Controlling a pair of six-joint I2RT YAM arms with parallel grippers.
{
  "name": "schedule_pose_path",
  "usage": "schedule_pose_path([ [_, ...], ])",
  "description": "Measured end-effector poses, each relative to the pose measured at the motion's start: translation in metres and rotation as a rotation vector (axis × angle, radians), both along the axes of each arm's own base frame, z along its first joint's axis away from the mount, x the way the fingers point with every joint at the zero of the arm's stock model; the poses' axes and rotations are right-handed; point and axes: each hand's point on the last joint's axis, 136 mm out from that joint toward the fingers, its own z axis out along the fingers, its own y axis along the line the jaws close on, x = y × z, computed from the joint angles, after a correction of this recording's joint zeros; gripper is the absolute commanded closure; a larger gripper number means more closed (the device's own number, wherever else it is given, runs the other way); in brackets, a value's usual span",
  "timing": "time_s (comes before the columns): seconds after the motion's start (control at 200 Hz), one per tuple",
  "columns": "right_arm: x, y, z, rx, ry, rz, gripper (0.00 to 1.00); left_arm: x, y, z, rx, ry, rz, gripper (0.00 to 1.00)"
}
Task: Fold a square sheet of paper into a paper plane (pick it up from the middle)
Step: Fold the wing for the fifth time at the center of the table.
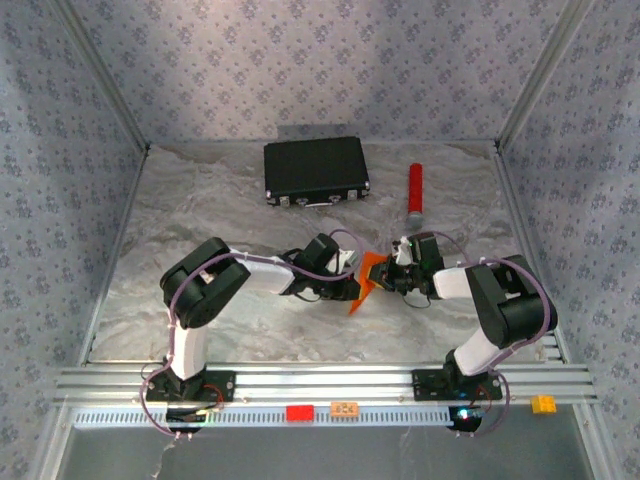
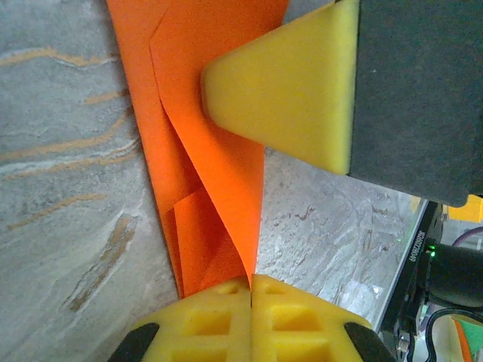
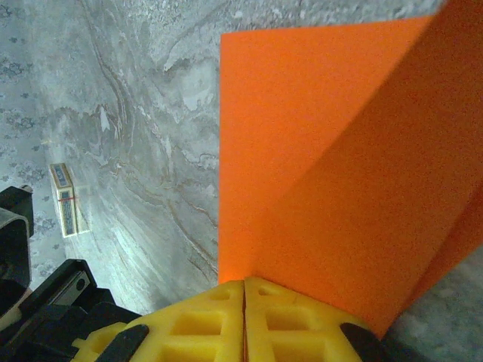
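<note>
STEP: folding under way; sheet of paper point(image 1: 364, 282) creased in layers, no dart yet | WHERE: mid-desk point(image 1: 200, 200), between both arms | LEFT hand point(image 2: 250, 280): pressed together, pinching paper | RIGHT hand point(image 3: 244, 285): likewise pinching paper | NEXT: judged to need edges aligned before pressing the crease

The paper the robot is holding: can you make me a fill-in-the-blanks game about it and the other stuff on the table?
1. The folded paper between the arms is coloured ____.
2. It is pinched by ____ grippers at once: the left gripper and the right gripper.
3. At the back of the table, the black case lies to the ____ of the red cylinder.

Missing words: orange; two; left.
</note>
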Motion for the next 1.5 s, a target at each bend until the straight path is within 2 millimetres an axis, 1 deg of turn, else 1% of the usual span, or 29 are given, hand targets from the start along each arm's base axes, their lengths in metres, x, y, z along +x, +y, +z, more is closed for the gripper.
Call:
schedule_pose_path([
  [0.17,0.000,0.000,0.000,0.000,0.000,0.000,0.90,-0.003,0.003,-0.004,-0.002,0.009,-0.006,0.96],
  [0.255,0.000,0.000,0.000,-0.001,0.000,0.000,0.90,-0.005,0.004,-0.005,-0.004,0.010,-0.012,0.93],
  [0.445,0.000,0.000,0.000,-0.001,0.001,0.000,0.90,-0.007,0.004,-0.005,-0.011,0.007,-0.030,0.92],
  [0.49,0.000,0.000,-0.001,-0.001,0.001,-0.001,0.90,-0.007,0.005,-0.005,-0.010,0.002,-0.035,0.88],
  [0.54,0.000,0.000,-0.001,-0.003,0.000,-0.002,0.90,-0.009,0.005,-0.005,-0.015,0.001,-0.044,0.88],
  [0.59,0.000,0.000,-0.001,-0.003,0.000,-0.002,0.90,-0.010,0.005,-0.004,-0.018,-0.003,-0.050,0.88],
  [0.645,0.000,0.000,-0.001,-0.003,0.000,-0.002,0.90,-0.011,0.007,-0.005,-0.013,-0.004,-0.055,0.95],
  [0.715,0.000,0.000,-0.001,-0.004,0.001,-0.002,0.90,-0.013,0.010,-0.007,-0.008,-0.005,-0.059,1.00],
  [0.894,0.000,0.000,-0.001,-0.004,0.001,-0.002,0.90,-0.014,0.010,-0.007,-0.008,-0.012,-0.063,1.00],
  [0.949,0.000,0.000,-0.001,-0.004,0.001,-0.002,0.90,-0.014,0.010,-0.008,-0.007,-0.012,-0.062,0.94],
  [0.999,0.000,0.000,-0.001,-0.004,0.001,-0.003,0.90,-0.014,0.011,-0.007,-0.007,-0.015,-0.062,0.93],
  [1.134,0.000,0.000,-0.001,-0.004,0.001,-0.002,0.90,-0.018,0.014,-0.007,0.001,-0.018,-0.065,0.94],
  [1.279,0.000,0.000,-0.001,-0.004,0.001,-0.003,0.90,-0.024,0.019,-0.008,0.011,-0.015,-0.070,1.00],
  [1.419,0.000,0.000,-0.001,-0.004,0.001,-0.002,0.90,-0.026,0.021,-0.008,0.015,-0.012,-0.071,1.00],
  [1.499,0.000,-0.001,-0.001,-0.004,0.001,-0.003,0.90,-0.027,0.021,-0.009,0.017,-0.010,-0.073,0.97],
])
